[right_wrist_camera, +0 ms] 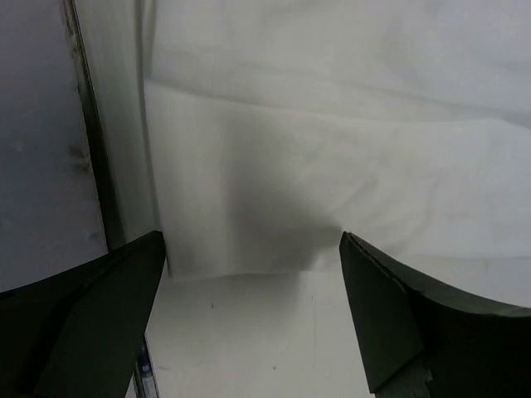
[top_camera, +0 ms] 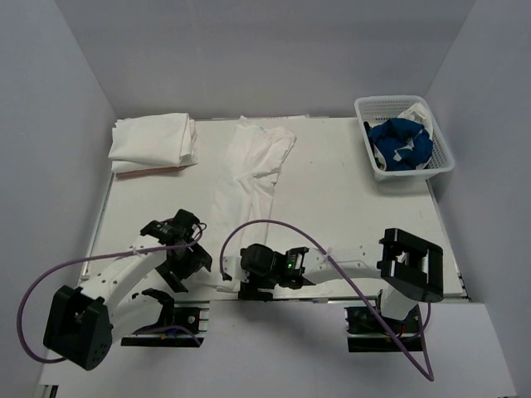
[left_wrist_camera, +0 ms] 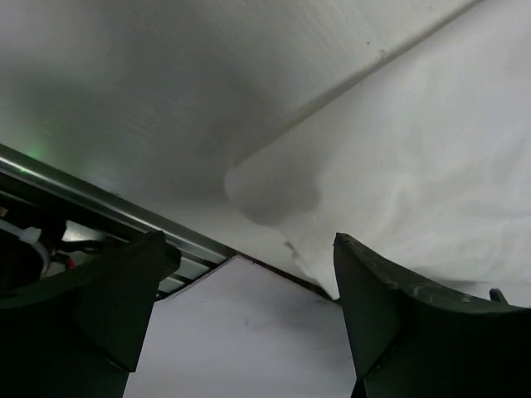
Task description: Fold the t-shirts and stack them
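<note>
The long white cloth t-shirt (top_camera: 249, 178) lies mid-table, its length running from the near edge to the far wall, sleeves far. The left gripper (left_wrist_camera: 249, 249) and the right gripper (right_wrist_camera: 249, 245) stand at its near hem, jaws apart, holding nothing. Bare white table (top_camera: 348, 207) flanks it.

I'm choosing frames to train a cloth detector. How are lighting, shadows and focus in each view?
Top external: even light, sharp, but the spread white cloth t-shirt hardly stands out from the white table. Left wrist: the open left claw is dark and blurred; a shadow sits on the shirt's corner. Right wrist: the open right claw is blurred, a shadow darkening the shirt's near edge.
</note>
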Tool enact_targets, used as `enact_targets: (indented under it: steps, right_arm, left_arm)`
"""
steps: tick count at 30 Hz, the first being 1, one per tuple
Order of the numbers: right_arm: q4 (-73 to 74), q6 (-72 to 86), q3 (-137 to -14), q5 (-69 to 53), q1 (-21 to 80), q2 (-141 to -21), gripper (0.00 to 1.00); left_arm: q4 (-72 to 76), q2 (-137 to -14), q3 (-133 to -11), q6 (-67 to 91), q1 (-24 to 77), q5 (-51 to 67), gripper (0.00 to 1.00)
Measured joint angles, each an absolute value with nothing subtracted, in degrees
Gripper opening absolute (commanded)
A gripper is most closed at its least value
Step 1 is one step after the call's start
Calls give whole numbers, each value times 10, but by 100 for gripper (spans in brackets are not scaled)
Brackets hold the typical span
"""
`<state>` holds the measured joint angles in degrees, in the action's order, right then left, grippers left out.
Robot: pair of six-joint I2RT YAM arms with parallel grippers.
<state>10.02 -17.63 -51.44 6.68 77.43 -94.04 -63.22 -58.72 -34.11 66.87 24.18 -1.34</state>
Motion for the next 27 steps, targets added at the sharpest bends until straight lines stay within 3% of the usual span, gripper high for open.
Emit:
enact_targets:
  steps: [4,5,8,11,13,15,16,19,23,27]
  right_arm:
    - [65,-185,-507,89,785,-943,84]
    - [60,-186,-507,93,786,-945,81]
    - [47,-187,-508,102,788,-952,63]
    - [48,-187,-508,110,789,-957,38]
    - [51,-184,-508,113,789,-958,32]
    - [62,-182,-508,114,791,-959,19]
    - [66,-183,-509,114,791,-959,11]
    - [81,-183,-513,114,794,-959,0]
    - [120,-178,-533,104,798,-957,0]
    - [172,-165,-564,82,801,-946,0]
  left_arm:
    - [-597,-628,-335,681,242,-7,75]
    - [-586,-630,-327,684,242,-7,67]
    - [-566,-630,-300,691,242,-9,50]
    - [-549,-627,-286,698,242,-5,43]
    - [-544,-627,-286,700,243,-6,37]
    - [-536,-629,-286,705,243,-4,5]
    - [-529,-633,-287,700,245,0,0]
    - [-533,-649,-298,697,247,0,0]
    - [-560,-664,-318,683,252,1,0]
    - [-624,-599,-339,672,253,10,0]
